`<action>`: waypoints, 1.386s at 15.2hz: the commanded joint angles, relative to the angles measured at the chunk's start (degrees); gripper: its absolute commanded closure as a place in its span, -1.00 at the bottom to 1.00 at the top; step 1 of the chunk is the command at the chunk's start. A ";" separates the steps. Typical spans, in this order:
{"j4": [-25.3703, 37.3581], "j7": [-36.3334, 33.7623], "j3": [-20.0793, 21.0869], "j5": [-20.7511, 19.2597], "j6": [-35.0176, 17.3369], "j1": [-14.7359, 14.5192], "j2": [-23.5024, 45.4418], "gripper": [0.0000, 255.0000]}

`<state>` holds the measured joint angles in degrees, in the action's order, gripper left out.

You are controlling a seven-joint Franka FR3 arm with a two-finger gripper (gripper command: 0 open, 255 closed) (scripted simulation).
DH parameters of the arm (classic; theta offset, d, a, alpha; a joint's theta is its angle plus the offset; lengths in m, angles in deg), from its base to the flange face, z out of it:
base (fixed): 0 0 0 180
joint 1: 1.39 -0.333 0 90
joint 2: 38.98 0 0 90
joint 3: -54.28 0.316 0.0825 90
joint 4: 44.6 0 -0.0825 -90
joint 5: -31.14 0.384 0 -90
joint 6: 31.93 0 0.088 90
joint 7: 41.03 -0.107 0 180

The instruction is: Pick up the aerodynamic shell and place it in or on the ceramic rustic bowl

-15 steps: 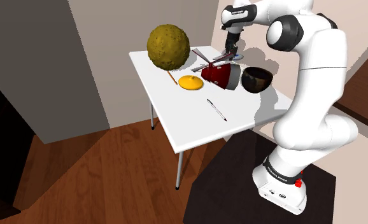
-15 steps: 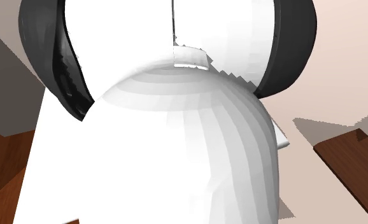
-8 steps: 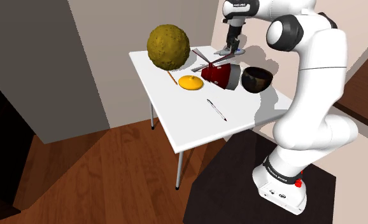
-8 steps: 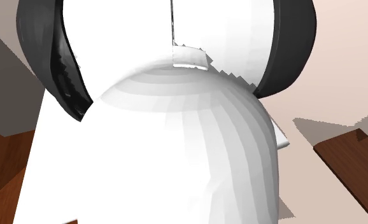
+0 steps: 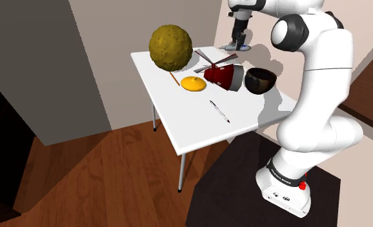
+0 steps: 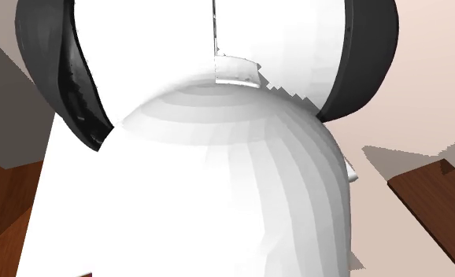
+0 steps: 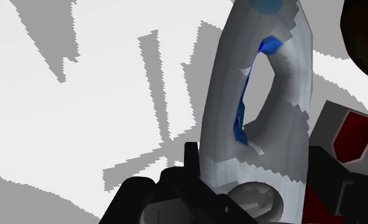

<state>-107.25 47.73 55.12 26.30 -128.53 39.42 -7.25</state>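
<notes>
- gripper (image 5: 237,41) closed on the shell (image 5: 235,47). The shoulder view shows the fingers pointing down with the shell clamped at the tips.
- Wrist view: one black finger (image 7: 188,167) presses against the shell's (image 7: 268,108) side. The other side of the clasp is hidden behind the shell.
- The shell is a grey, curved, elongated body with blue edging round an opening in its middle. It runs lengthwise away from the gripper.
- The shell appears clear of the tabletop, hanging over the far edge of the white table (image 5: 179,122). In the wrist view its shadows fall on the surface beneath.
- The bowl (image 5: 259,80) is dark brown and upright on the table. In the shoulder view it sits below the shell and to its right, well apart from it, with nothing inside it.
- In the wrist view a dark curved part of the bowl (image 7: 365,35) shows to the right of the shell, in the upper right corner.
- A dark red object (image 5: 222,76) with thin grey blades sits just beside the bowl on the shoulder view's left. I cannot tell whether they touch. It lies under the shell, slightly left of it.
- The same red object (image 7: 354,130) shows beside the shell in the wrist view.
- Farther left are an orange dome-shaped item (image 5: 193,83) and a rough brown ball (image 5: 170,47) on a stick.
- A pen (image 5: 219,111) lies near the table's front, apart from the rest.
- The second exterior view is a close shot of the white arm (image 6: 218,197) with its dark joint, and wood floor (image 6: 430,197) at the right.
</notes>
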 commanded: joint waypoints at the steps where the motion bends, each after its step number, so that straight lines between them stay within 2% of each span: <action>1: -7.06 0.68 -0.14 0.13 -2.58 0.81 -4.58 1.00; 6: -25.38 3.62 -1.02 0.55 -8.91 3.35 -16.82 1.00; 12: -41.31 7.99 -2.88 0.75 -13.37 6.10 -28.60 1.00; 16: -50.32 11.46 -4.71 0.48 -15.26 7.96 -35.98 1.00; 21: -53.42 11.25 -4.78 0.40 -19.04 7.97 -35.29 1.00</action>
<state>-159.87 58.99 50.38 26.73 -146.74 47.36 -42.53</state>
